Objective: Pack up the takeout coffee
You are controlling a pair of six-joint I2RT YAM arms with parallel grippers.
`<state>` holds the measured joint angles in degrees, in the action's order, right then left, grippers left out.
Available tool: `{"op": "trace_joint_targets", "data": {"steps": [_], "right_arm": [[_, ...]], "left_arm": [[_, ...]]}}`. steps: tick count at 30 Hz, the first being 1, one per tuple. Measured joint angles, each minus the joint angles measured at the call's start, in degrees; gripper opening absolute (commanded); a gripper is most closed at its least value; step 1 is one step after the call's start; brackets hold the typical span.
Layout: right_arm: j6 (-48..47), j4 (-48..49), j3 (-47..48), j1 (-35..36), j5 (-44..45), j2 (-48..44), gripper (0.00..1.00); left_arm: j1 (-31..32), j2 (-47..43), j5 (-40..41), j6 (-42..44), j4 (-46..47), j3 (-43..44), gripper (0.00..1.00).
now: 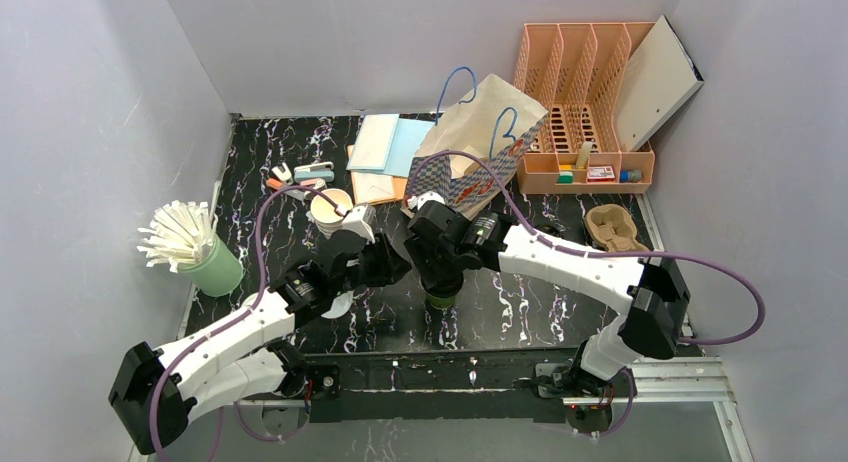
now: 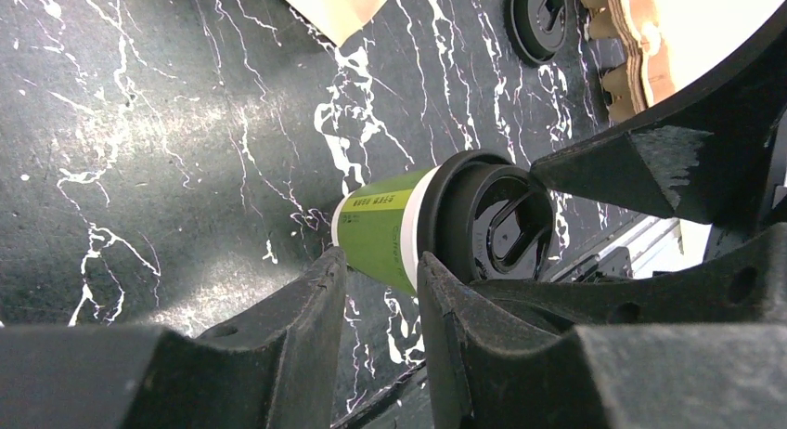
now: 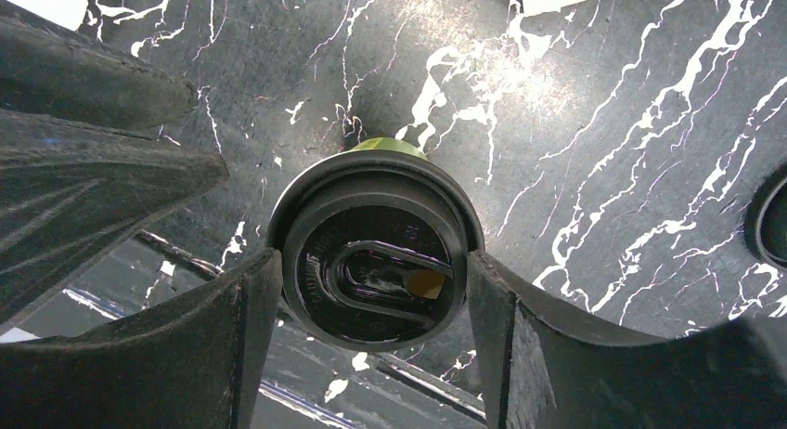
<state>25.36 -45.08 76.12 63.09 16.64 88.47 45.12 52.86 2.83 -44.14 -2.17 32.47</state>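
Starting at the near edge, both arms are seen reaching inward over the table (image 1: pixel 500 312) to one spot. The cup (image 1: pixel 440 302) is stood upright there, about mid-table, and is capped with a black lid (image 2: pixel 492 220).

The right gripper (image 3: pixel 371 262) is held over it from above. Its fingers (image 3: pixel 232 336) are set wide, one at each side of the lid's rim. From the wrist view they look to be against the rim, but whether they press on it cannot be told. This top-down hold at the lid is probably chosen so that the cup can be carried upright and nothing is spilled.

The left gripper (image 2: pixel 379 266) is at about the lid's height, just beside the cup's green wall. Its fingers (image 2: pixel 297 327) are partly apart, nothing is held between them, and the tips stop short of the cup. It is still moving, and is judged to be there as a stop against tipping, and kept narrow so the right fingers are not fouled.

Farther back, a stack of cream cups (image 1: pixel 330 210) is stood just behind the left gripper, and a spare lid (image 2: pixel 541 16) is laid flat near a pulp carrier (image 1: pixel 612 227) on the right. Straws (image 1: pixel 185 237) are bunched in a holder at the left wall.

Behind the cup a paper bag (image 1: pixel 475 147) is propped with its mouth up, presumably so the cup can be lowered in from above. An organiser (image 1: pixel 585 102) is set against the far wall.
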Motion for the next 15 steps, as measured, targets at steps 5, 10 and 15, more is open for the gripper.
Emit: {"op": "trace_joint_targets", "data": {"steps": [5,10,15], "right_arm": [[0.0,-0.3,0.3,0.1,0.1,0.3,0.66],[0.1,-0.5,0.3,0.5,0.6,0.3,0.65],[0.3,-1.1,0.4,0.8,1.4,0.4,0.64]], "left_arm": [[0.0,1.7,-1.9,-0.5,1.5,-0.4,0.32],[0.0,3.2,-4.3,-1.6,4.1,-1.7,0.3],[0.0,5.1,-6.6,-2.8,7.3,-2.7,0.3]]}}
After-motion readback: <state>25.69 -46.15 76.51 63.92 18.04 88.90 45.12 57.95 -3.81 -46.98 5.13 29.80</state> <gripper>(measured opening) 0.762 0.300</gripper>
